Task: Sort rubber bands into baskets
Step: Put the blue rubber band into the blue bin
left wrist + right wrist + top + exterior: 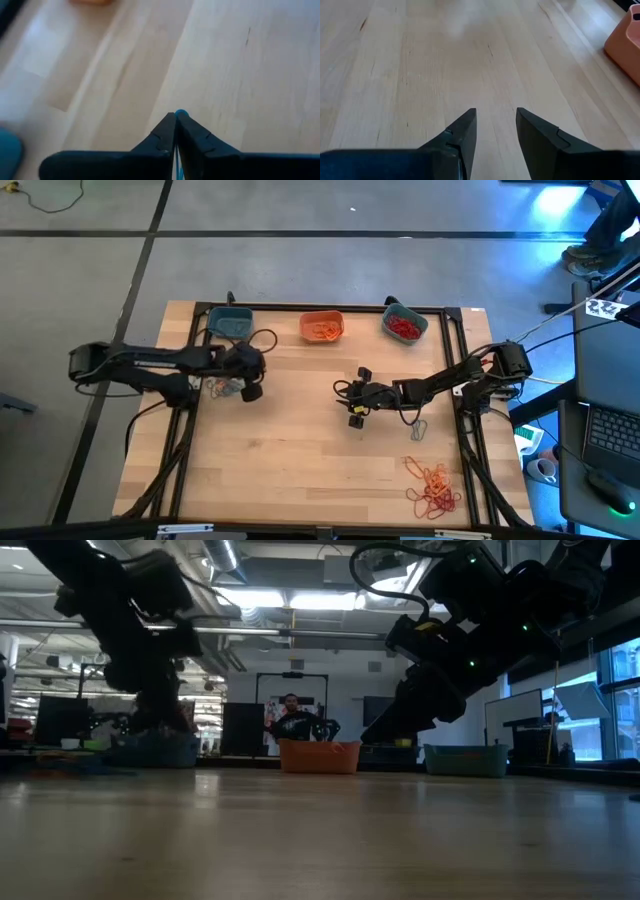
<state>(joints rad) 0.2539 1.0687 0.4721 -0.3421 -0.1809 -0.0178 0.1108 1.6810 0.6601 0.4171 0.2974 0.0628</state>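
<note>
Three baskets are lined along the far edge of the wooden table (300,460): a teal basket (230,323) at the left, an orange basket (321,327) in the middle holding orange rubber bands (322,331), and a second teal basket (404,322) at the right holding red rubber bands (403,328). A loose pile of orange and red rubber bands (435,487) is seen near the front right corner of the table, and a single grey band (418,429) lies between that pile and the right arm. A few greyish bands (222,388) are spread on the wood just in front of the left teal basket.

The left gripper (175,116) is held just in front of the left teal basket, beside those greyish bands. Its fingers are pressed together, and a thin teal band (180,113) is pinched between their tips in the left wrist view.

The right gripper (356,396) is stretched to the middle of the table, in front of the orange basket. Its fingers are parted with bare wood showing between them in the right wrist view, and nothing is held.

A person (291,712) is seen in the room behind the table in the low view.
</note>
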